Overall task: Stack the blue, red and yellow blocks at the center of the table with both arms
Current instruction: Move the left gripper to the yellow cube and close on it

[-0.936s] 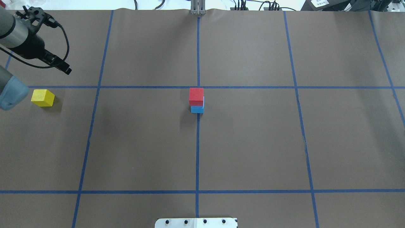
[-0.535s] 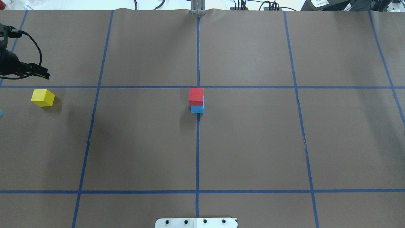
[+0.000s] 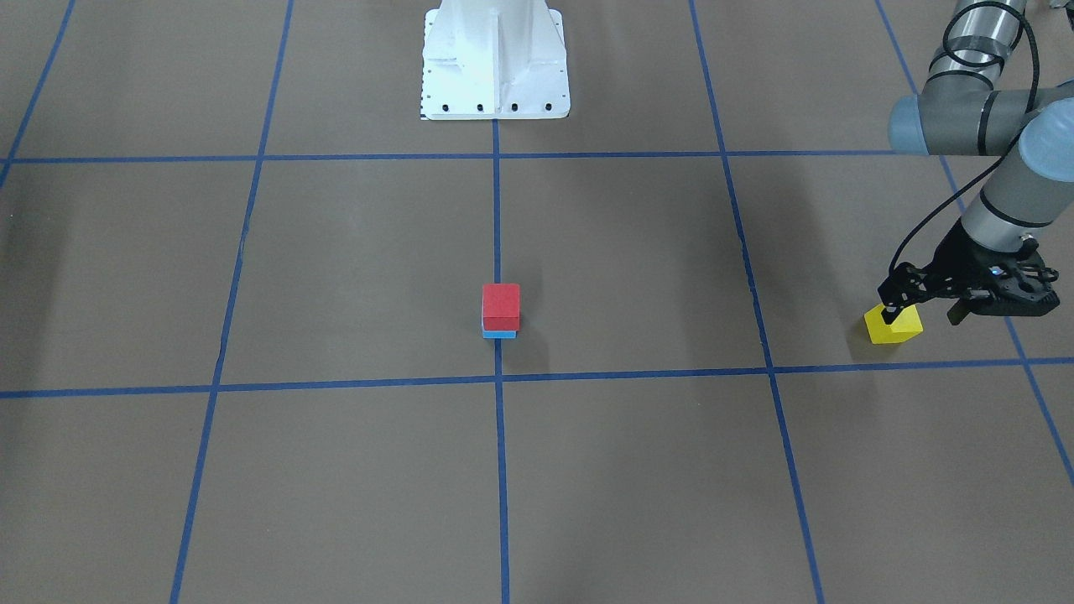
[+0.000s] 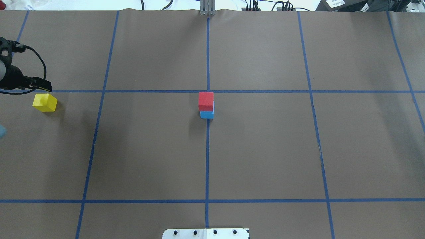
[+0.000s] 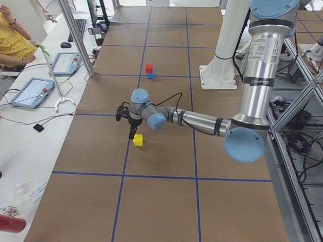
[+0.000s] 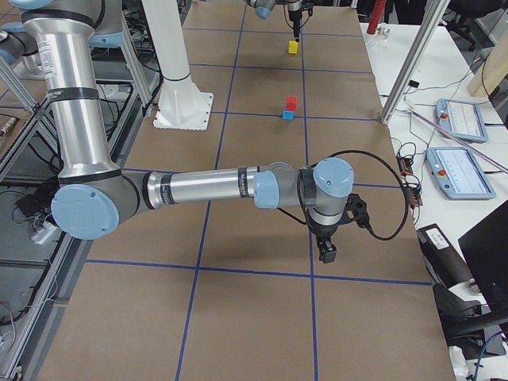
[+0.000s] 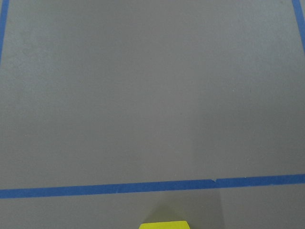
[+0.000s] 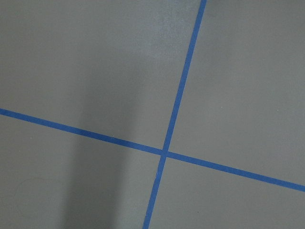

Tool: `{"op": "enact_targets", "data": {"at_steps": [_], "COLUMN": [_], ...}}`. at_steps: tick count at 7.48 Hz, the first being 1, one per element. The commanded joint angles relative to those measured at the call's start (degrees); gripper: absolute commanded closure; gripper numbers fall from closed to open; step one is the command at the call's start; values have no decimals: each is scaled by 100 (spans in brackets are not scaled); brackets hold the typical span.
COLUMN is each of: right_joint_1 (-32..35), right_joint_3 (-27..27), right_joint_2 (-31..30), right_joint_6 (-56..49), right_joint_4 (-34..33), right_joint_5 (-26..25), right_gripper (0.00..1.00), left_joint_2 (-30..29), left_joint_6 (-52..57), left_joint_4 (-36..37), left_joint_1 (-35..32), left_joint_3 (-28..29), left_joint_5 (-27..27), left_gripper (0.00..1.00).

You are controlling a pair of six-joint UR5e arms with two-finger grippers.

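- Since the earlier overhead frames, the left gripper point(image 4: 43, 87) has tracked leftward and toward the robot, ending near the yellow block point(image 4: 44, 102). No block has shifted.
- Front-facing: the jaws are spread wide and hold nothing. One finger point(image 3: 888, 307) overlaps the yellow block's top in the picture, and the other hangs clear on the outboard side. The block looks off-centre, toward the stack-side finger. I can't tell whether there is contact.
- Overhead: the yellow block shows just robot-side of the fingertips, apart from them. Part of that offset may come from the gripper's height. The red block point(image 4: 206, 100) sits on the blue block point(image 4: 207, 115) far off to the gripper's right at the centre of the table point(image 4: 265, 149). Red looks slightly offset on blue.
- Exterior left: the gripper points down, above the yellow block and a little to one side.
- Exterior right: the right gripper point(image 6: 325, 252) hangs high over bare table, well apart from every block. I can't tell from here how its jaws stand.
- Left wrist: only a yellow sliver shows at the bottom edge, on the near side of a tape line point(image 7: 152, 187). No fingers are in frame.
- Right wrist: only a tape crossing.
- Judgement: this is the pre-grasp on the yellow block.
  - Centre the jaws over the block before descending, so a finger doesn't land on top of it.
  - Square the fingers to opposite faces, then close.
  - When placing, align to the red block rather than the blue, and release gently.
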Motion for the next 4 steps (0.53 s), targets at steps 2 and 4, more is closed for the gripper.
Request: {"op": "enact_targets", "data": {"at_steps": [2,4], "right_joint_1": [0,0], "right_joint_3": [6,6], "right_joint_2": [3,3], "right_joint_6": [-6,-7], "right_joint_4": [0,0], "right_joint_5": [-7,2], "right_gripper": [0,0], "left_joint_2": [63,55], "left_joint_6": [46,46], "left_joint_4": [-192,-824], "left_joint_1": [204,221], "left_joint_3": [178,712], "left_joint_5": [18,18], "left_gripper": [0,0]}}
